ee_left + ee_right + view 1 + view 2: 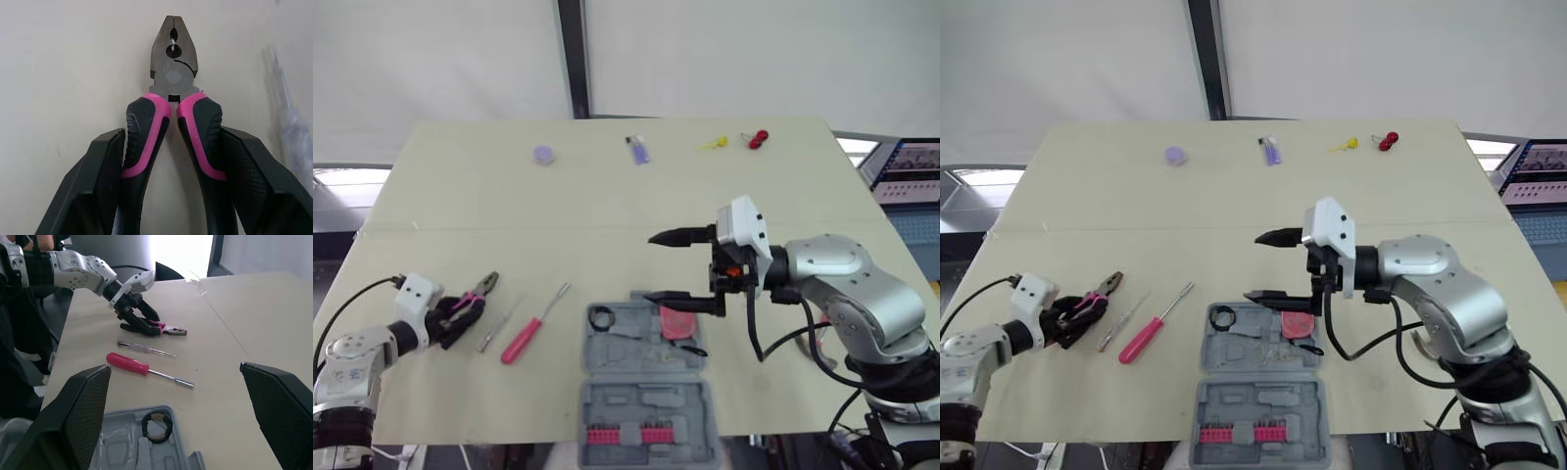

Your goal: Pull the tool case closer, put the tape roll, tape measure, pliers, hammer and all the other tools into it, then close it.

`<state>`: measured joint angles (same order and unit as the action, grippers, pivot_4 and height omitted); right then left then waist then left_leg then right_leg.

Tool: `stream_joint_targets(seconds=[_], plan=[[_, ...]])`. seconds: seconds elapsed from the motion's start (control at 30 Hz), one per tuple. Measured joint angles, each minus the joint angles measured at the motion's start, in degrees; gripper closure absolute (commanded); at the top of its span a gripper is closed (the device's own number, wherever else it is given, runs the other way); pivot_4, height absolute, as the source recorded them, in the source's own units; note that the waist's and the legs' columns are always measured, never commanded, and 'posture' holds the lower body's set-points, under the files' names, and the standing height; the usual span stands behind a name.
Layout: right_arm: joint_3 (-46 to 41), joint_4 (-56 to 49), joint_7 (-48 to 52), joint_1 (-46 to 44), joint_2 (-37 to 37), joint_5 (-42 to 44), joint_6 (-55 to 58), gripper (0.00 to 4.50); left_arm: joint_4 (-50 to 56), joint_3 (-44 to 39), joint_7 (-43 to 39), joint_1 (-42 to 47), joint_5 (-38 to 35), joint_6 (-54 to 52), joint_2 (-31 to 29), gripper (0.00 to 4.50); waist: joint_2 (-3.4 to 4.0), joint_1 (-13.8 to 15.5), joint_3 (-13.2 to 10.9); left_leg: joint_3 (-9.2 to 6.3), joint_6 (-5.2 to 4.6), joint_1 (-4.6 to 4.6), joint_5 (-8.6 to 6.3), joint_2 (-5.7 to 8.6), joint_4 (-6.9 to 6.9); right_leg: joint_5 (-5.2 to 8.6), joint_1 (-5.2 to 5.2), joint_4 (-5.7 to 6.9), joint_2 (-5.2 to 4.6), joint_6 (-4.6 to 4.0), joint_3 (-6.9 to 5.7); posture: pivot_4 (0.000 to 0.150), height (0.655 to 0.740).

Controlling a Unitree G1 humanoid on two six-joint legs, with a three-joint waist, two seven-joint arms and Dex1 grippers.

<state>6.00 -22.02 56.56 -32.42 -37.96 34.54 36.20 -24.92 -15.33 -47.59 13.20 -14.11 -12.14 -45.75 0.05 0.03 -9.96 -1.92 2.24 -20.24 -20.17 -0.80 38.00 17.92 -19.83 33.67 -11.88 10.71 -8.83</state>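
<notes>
Tool case (607, 397): lies open at the near edge of the table (460, 196), about centre; its near half carries a row of red bits (626, 435).
Tape roll (601, 316): already in the far-left corner of the case's far half, with a pink-red item (677, 323) to its right.
Left gripper (460, 311): low at the near left, fingers (93, 186) clamped against the two pink-and-black handles of the pliers (173, 54).
Pliers: held just off the table, well left of the case, head pointing far and right.
Right gripper (650, 266): spread wide and empty, hovering over the far right part of the case.
Loose tools: a red screwdriver (530, 331) and a thin clear one (499, 328) lie between the pliers and the case.
Far edge: a purple disc (543, 154), a small purple item (638, 150), a yellow piece (710, 145) and a red piece (758, 138), well apart from the case.
Step in hand: likely the pick-up of the pliers; the case looks pulled close and opened.
Next move: lift the pliers higher, carry them right above both screwdrivers, and hand them over to the right gripper. The right arm above the case is there to take them.
</notes>
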Motion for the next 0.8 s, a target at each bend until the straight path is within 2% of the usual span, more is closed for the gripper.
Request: stream_joint_targets(seconds=[0.1,0.2,0.3,0.33,0.5,0.8], plan=[[0.0,1.6,-0.1,-1.5,0.0,-0.4,0.0,0.00,4.3,0.0,-3.9,5.1,-1.1,-1.3,-4.6,2.00,-0.12,-0.3,-0.1,0.04,0.02,-0.06,-0.02,-0.01,-0.05,-0.01,-0.13,0.02,0.01,-0.01,-0.01,0.150,0.7400],[1.0,3.0,0.9,-3.8,-1.4,-2.5,-0.2,0.00,10.8,1.5,-7.4,9.4,-2.9,-3.6,-5.1,2.00,-0.03,-0.2,-0.1,0.07,0.02,-0.08,-0.03,0.00,-0.07,-0.01,-0.18,0.02,0.00,-0.01,-0.01,0.150,0.7400],[5.2,4.6,3.5,-7.4,-4.2,-7.4,-1.6,0.00,17.2,8.1,-11.6,12.5,-3.8,-6.1,-2.7,2.00,-0.02,-0.3,-0.1,0.14,0.02,-0.07,-0.03,-0.03,-0.05,-0.01,-0.21,0.06,0.01,-0.02,0.00,0.150,0.7400],[7.4,5.0,4.2,-8.3,-4.1,-9.3,-2.2,0.00,19.8,12.6,-13.7,13.0,-3.7,-6.7,-1.1,2.00,-0.02,-0.4,-0.1,0.20,0.02,-0.08,-0.03,-0.04,-0.05,-0.01,-0.27,0.08,0.01,-0.02,0.02,0.150,0.7400],[12.0,7.6,4.5,-12.2,-2.0,-13.6,-2.2,0.00,23.1,22.0,-17.7,15.0,-2.5,-7.6,2.6,2.00,-0.03,-1.2,-0.1,0.29,0.02,-0.20,-0.03,-0.06,-0.07,-0.01,-0.54,0.19,0.01,-0.03,0.04,0.150,0.7400],[20.8,6.8,8.4,-14.5,-1.5,-15.6,5.1,0.00,24.2,29.9,-20.1,19.8,0.1,-7.1,9.0,2.00,-0.03,-1.5,-0.1,0.28,0.02,-0.28,-0.03,-0.06,-0.02,-0.02,-0.56,0.17,0.01,-0.04,0.04,0.150,0.7400]])
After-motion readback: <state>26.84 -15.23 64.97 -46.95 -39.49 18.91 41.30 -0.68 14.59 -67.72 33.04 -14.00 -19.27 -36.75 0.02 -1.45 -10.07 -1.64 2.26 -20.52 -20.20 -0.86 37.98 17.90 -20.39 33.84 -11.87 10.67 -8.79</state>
